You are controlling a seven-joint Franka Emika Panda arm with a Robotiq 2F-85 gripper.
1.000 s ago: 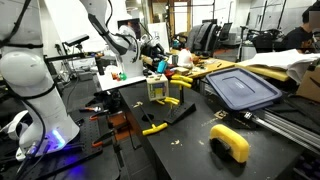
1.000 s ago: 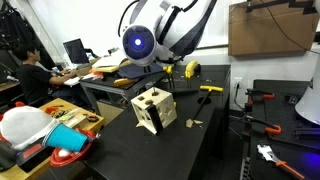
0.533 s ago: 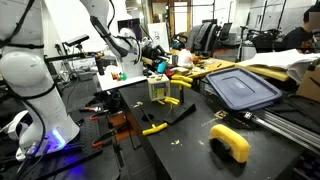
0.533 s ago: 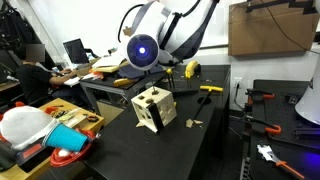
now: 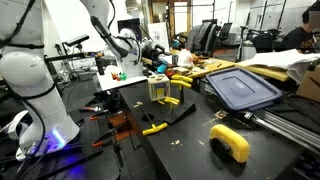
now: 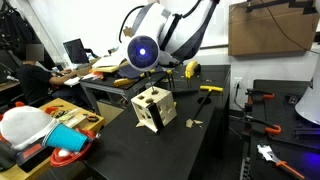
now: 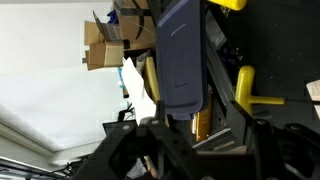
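Pale wooden box point(image 6: 153, 108), pierced with holes, sits turned at an angle mid-frame on the black counter point(image 6: 215, 150); the tool point(image 7: 205, 142) gapes empty, arm point(image 6: 143, 50) about as high as before.

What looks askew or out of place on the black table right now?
The pale wooden box with cut-out holes sits flat on the black table, turned at an angle. A small loose wooden piece lies beside it, apart from it. Nothing looks spilled or broken.
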